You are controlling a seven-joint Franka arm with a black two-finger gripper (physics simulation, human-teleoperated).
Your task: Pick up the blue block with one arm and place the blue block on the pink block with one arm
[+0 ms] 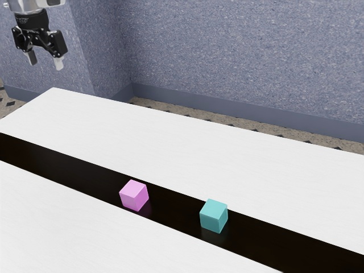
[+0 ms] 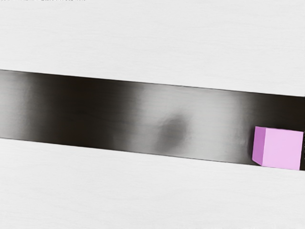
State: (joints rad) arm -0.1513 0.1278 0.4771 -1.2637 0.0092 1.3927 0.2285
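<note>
Fingers [image 1: 58, 63]: black pair, spread apart with nothing between them, hanging in the air at the 11 o'clock corner of the exterior view. They are well clear of the worktop [image 1: 199, 142] and well apart from both blocks.

Worktop: white, crossed by a glossy black strip [image 1: 68, 162] that runs from 9 o'clock toward 5 o'clock in the exterior view.

Blue block [image 1: 214, 215]: teal-blue cube, resting flat and upright on the black strip, low in the exterior view and slightly toward its right. Nothing is touching it.

Pink block [image 1: 134, 194]: pale pink cube, also flat on the black strip, with its top face bare. The blue block sits at roughly 3 o'clock from it, near but apart, with dark strip visible between the two. From the pink block, the fingers lie toward 11 o'clock.

Wrist view: the pink block [image 2: 279, 148] sits on the black strip [image 2: 95, 109], with white worktop [image 2: 143, 38] on both sides of the strip. A dim, soft-edged patch of shade [image 2: 171, 131] lies on the strip, apart from the pink block.

Surroundings: a blue-grey textured wall [image 1: 239, 51] and a speckled floor [image 1: 273, 126] lie beyond the worktop's far edge.
</note>
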